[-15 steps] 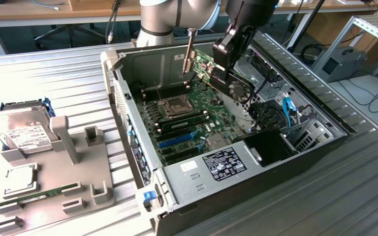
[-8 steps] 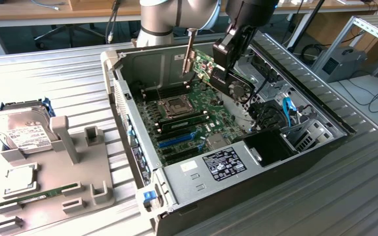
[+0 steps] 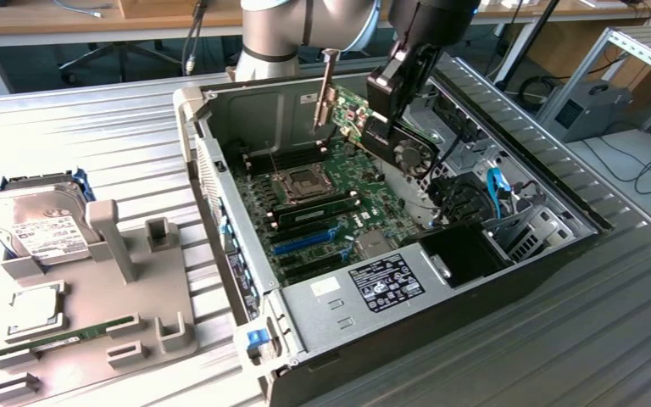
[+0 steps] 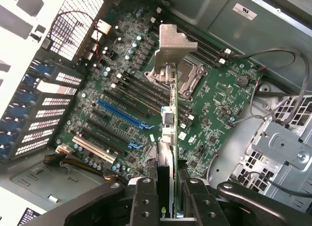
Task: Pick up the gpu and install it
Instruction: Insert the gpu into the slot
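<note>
while clamped on the gpu [image 4: 168, 153], the end effector [image 4: 168, 199] hangs above the motherboard [image 4: 122, 89].

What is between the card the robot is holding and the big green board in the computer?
Nothing: in the wrist view, the gpu hangs in the gripper above the motherboard, with only air between.

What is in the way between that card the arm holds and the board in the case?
Nothing visible. The jaws are shut on the gpu, which hangs edge-down over the open case. In the wrist view the card's bracket points at the motherboard, with only open air between it and the slots.
</note>
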`<state>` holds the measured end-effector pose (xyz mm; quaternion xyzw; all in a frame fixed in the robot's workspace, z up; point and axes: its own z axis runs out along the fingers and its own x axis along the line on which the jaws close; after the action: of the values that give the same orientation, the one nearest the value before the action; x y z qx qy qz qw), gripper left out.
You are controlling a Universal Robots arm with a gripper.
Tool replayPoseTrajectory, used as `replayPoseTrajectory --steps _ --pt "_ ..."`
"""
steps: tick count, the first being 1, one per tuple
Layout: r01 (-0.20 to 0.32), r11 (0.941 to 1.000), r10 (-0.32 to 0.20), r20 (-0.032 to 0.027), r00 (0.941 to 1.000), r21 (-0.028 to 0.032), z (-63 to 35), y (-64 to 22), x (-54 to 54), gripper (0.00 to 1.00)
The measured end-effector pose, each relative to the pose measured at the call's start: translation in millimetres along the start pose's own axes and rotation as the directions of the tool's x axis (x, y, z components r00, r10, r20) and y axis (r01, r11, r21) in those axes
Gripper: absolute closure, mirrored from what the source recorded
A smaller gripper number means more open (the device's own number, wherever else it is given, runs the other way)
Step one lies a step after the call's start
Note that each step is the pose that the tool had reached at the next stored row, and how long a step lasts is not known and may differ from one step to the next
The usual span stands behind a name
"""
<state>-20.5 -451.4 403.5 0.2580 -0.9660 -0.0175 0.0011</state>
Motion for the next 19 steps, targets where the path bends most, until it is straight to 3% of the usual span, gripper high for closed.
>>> replayPoseTrajectory --steps 19 --pt "0.016 0.9999 -0.016 -0.0005 0.9999 -0.0001 0.8 0.0 0.0 0.74"
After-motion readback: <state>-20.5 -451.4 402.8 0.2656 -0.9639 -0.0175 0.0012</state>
